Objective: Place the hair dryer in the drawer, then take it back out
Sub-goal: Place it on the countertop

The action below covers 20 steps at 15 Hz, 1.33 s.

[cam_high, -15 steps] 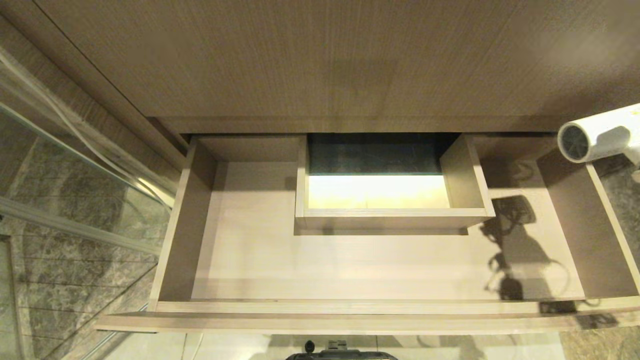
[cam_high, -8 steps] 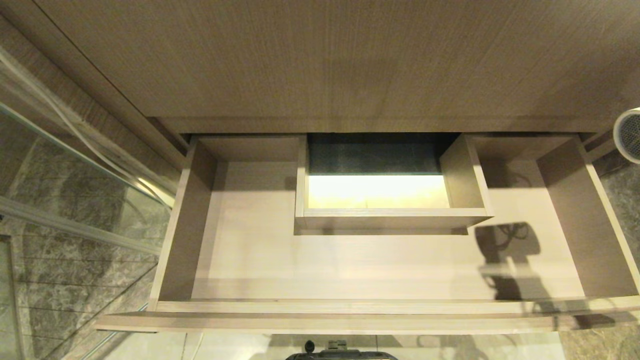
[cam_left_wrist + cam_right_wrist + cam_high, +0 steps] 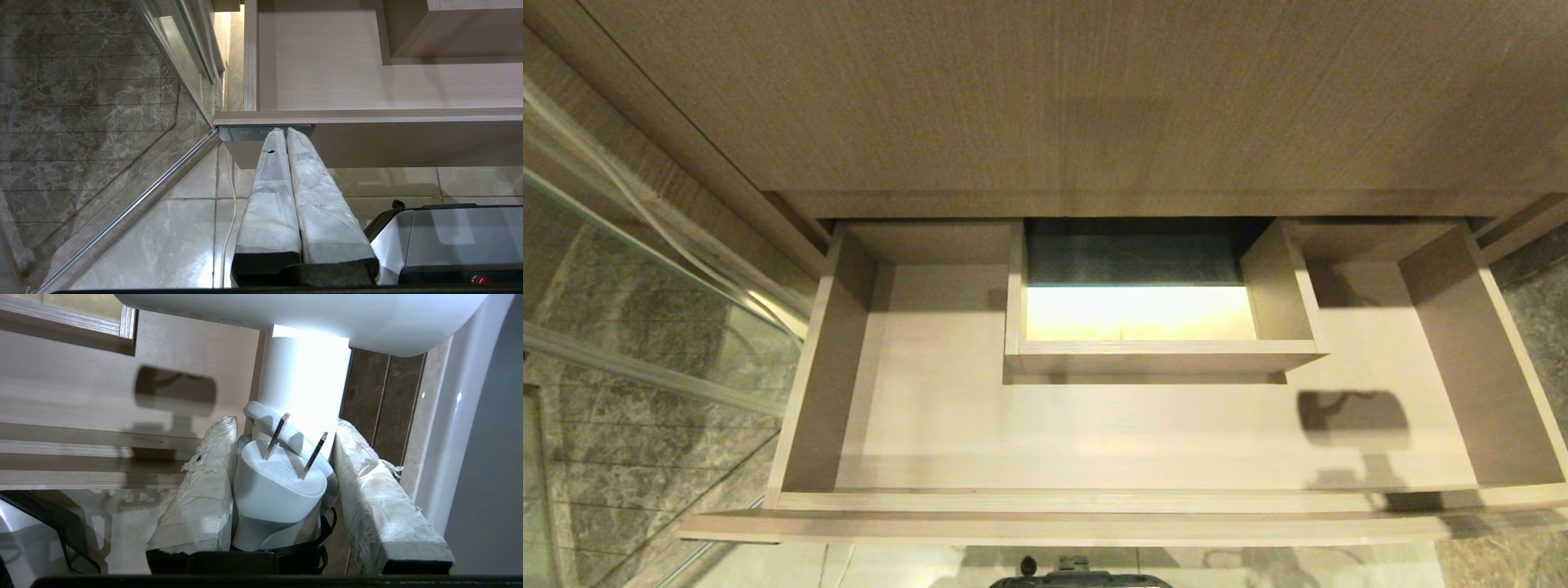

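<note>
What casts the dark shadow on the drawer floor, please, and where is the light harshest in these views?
Head view: a hair-dryer-shaped shadow lies on the drawer floor, though its source is outside the frame; the boxed cut-out glows bright yellow. Right wrist view: the hair dryer, held in the right gripper, is blown out white at its handle.

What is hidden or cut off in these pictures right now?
- White hair dryer: outside the head view; in the right wrist view the top edge cuts its barrel.
- Its bundled cord: hidden behind the white plug.
- Right gripper: outside the head view.
- Light wood-grain drawer: back goes under the cabinet.
</note>
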Available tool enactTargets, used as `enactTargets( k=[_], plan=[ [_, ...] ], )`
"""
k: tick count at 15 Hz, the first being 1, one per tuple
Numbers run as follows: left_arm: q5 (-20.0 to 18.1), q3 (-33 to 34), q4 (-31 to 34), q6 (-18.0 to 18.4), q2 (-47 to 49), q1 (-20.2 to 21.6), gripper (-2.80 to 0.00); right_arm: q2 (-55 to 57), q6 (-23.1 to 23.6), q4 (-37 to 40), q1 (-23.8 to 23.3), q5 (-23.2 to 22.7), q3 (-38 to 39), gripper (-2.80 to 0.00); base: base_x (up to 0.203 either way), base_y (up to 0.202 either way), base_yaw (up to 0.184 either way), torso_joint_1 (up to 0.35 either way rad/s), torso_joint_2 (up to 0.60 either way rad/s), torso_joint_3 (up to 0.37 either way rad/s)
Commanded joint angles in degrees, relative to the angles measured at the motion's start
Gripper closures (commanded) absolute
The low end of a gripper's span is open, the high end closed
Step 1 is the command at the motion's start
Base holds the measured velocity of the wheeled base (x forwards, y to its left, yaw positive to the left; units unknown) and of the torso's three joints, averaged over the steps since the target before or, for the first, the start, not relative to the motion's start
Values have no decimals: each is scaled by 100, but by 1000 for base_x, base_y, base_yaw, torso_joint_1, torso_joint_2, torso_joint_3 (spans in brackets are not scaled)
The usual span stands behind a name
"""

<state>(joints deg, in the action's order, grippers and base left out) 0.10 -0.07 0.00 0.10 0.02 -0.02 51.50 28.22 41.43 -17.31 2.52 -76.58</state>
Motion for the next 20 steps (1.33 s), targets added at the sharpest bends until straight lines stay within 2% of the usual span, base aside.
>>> enactTargets(
  k=[1,4,9,13,20],
  plan=[
    [-1,3,0,-1,-2,-4,0,-350,17,23,-7,2,35,0,0,0,0,0,0,0],
    [-1,-1,0,-1,-2,2,0,-657,24,48,-36,-22,48,0,0,0,0,106,2,94],
    [-1,-1,0,-1,-2,1,0,-893,41,-135,-53,-50,87,0,0,0,0,241,-2,407],
    [-1,-1,0,-1,-2,2,0,-984,-17,-186,-45,-4,178,0,0,0,0,240,4,52],
    [-1,-1,0,-1,-2,2,0,-1248,-45,-205,-44,-6,301,0,0,0,0,5,0,4]
  ],
)
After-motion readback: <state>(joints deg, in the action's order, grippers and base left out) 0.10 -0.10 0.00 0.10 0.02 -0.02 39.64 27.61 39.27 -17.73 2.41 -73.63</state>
